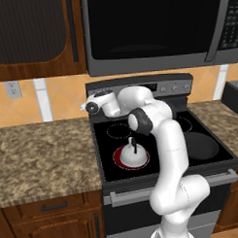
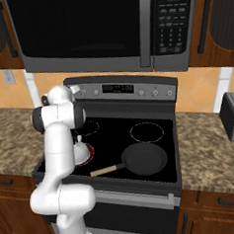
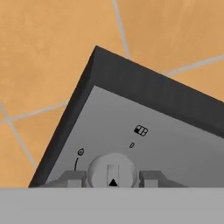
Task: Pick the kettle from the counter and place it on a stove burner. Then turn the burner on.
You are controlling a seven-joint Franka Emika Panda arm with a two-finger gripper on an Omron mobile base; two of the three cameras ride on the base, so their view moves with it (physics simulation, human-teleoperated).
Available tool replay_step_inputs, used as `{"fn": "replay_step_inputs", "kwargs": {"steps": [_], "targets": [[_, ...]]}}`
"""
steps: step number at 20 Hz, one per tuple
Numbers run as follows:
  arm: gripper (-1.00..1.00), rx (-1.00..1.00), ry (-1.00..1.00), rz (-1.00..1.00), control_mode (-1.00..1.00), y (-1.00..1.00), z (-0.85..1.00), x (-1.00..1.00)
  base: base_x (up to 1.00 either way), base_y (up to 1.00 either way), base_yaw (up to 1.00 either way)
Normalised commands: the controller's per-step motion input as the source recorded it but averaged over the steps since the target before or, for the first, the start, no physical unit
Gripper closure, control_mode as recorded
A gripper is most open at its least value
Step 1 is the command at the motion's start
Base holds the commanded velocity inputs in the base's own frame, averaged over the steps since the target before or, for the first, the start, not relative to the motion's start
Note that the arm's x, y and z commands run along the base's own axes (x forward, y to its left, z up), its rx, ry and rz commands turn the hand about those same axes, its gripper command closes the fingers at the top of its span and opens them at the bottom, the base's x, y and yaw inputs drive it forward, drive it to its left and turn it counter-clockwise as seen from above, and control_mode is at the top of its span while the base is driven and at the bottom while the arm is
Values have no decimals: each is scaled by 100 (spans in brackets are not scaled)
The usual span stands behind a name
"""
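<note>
The kettle (image 1: pixel 131 155) sits on the front-left stove burner (image 1: pixel 119 160) of the black glass cooktop, and the ring under it glows red — so the burner looks already lit, or nearly so. Its thin black handle stands upright and nothing touches it. Beside it on the front-right burner lies the black frying pan (image 2: pixel 144 158), its wooden handle pointing toward the kettle but stopping short of it.

Up at the back panel, the gripper (image 3: pixel 112 177) is at the leftmost control knob (image 3: pixel 112 171). In the hand view the two fingers (image 3: pixel 72 178) stand one on each side of the round knob, close against it; whether they actually pinch it I cannot tell.

The risk from here is mostly at the knob: if the grip is loose, the fingers may slip around it, or overturn it on withdrawal and shut the heat off again. The arm's elbow (image 1: pixel 140 121) hangs over the cooktop above the kettle, so a careless retreat could catch the handle and shove the kettle off its ring. The granite surface (image 1: pixel 44 152) to the left plays no further part.
</note>
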Motion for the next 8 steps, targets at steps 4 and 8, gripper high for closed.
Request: {"fn": "replay_step_inputs", "kwargs": {"steps": [4,8], "targets": [[100,-14,0,1,-100,-1,-16,0,0,0,0],[100,-15,0,2,-100,-1,-17,0,0,0,0]]}}
